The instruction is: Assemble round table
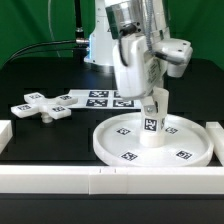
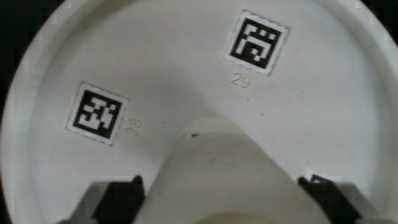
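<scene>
The large rimmed disc point(image 1: 103, 148) lies flat on the black table, and its tagged inner face fills the wrist view point(image 2: 160, 60). The short cylindrical leg point(image 1: 152, 126) stands upright on the disc's centre. My gripper point(image 1: 156, 103) comes down from above and is shut on the leg's upper part. In the wrist view the leg point(image 2: 222, 165) sits between my two black fingers point(image 2: 121, 200), with the gripper point(image 2: 224, 204) centred on it. The hub under the leg is hidden. The cross-shaped foot point(image 1: 42, 106) lies loose at the exterior view's left, apart from the disc.
The marker board point(image 1: 100, 98) lies behind the disc in the middle of the table. Long white border rails run along the front point(image 1: 100, 180), with ends at the exterior view's left point(image 1: 4, 135) and right point(image 1: 215, 135). A green backdrop stands behind.
</scene>
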You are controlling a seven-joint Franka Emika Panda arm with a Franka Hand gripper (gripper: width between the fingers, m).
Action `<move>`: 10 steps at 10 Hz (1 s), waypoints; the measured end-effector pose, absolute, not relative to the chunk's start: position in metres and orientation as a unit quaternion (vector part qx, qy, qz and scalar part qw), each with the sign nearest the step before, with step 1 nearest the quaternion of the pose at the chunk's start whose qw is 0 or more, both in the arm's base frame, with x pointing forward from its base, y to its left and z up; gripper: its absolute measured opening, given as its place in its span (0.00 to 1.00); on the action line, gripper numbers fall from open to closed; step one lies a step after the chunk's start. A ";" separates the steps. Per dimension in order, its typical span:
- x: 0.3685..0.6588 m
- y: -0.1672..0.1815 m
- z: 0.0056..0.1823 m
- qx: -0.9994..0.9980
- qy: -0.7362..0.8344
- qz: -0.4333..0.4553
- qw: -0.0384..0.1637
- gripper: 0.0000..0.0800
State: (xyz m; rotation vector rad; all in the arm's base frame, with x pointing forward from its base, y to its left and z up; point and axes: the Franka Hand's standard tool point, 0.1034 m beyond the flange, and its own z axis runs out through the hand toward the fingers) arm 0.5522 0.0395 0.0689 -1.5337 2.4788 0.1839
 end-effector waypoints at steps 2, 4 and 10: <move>0.552 0.041 0.069 -0.532 0.837 0.061 0.111 0.61; 0.556 0.047 0.072 -0.582 0.803 0.070 0.106 0.80; 0.558 0.047 0.071 -0.738 0.663 0.047 0.117 0.81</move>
